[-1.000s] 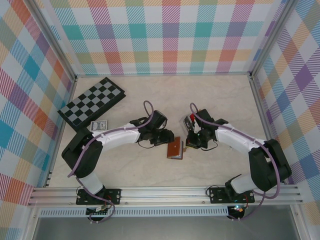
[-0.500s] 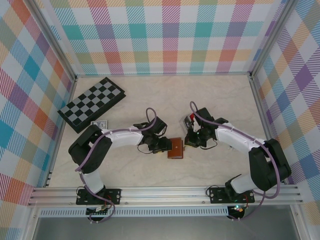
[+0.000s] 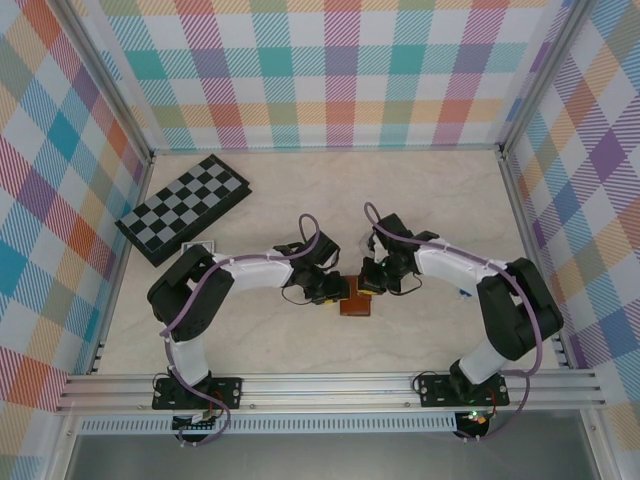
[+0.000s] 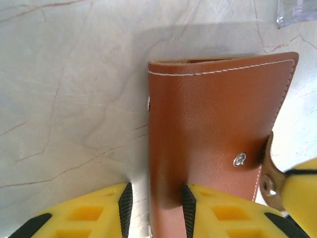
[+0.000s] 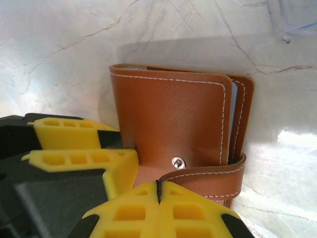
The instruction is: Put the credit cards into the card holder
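The left arm is seen folded low from the near-left corner, its forearm laid across toward the middle of the tabletop. The left hand is set against the left side of the card holder. From the left wrist, its yellow fingers are shown parted. The holder's folded left edge lies in the gap, one of the black pads is laid over the leather, and the other is kept just clear on bare marble. So that hand is open, with nothing clamped.

The right arm is curled in from the near-right corner, elbow out toward the right edge, and the right hand is brought down at the holder's right side. From the right wrist, its two fingers are pressed flat together on the end of the snap tab. That hand is closed and gripping the card holder by its strap. The tab is pulled round from the far cover, off the metal stud.

The holder is found near the middle of the tabletop, a little toward the near edge, between both hands. A pale sliver shows between its covers; whether that is a card cannot be told.

The surface is pale, marble-veined. A corner of a clear tray is caught just beyond the holder. A chessboard lies by the far-left corner, with a small pack just beside it, its print too small to be read. Pastel plaid walls are set on three sides, and an aluminium rail runs along the near edge.
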You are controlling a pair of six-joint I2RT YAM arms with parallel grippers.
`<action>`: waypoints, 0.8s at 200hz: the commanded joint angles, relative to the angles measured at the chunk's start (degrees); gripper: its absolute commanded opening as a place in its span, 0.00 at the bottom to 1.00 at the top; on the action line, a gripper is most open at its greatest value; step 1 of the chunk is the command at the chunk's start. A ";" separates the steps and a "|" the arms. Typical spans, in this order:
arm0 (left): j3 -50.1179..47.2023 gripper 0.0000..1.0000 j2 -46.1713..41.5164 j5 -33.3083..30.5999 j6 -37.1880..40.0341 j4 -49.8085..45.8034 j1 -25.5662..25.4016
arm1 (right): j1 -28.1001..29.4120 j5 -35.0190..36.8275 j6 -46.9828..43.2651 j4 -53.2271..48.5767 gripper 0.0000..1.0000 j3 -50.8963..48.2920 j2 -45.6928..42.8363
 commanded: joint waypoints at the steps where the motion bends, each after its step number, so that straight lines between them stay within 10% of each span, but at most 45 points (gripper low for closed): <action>1: 0.13 0.34 2.37 -0.56 0.17 0.20 -1.39 | 0.42 0.14 1.42 1.82 0.00 1.34 0.89; 160: 0.35 0.32 2.02 -1.07 0.32 -0.14 -1.33 | 1.21 8.23 3.16 1.79 0.00 -1.28 5.58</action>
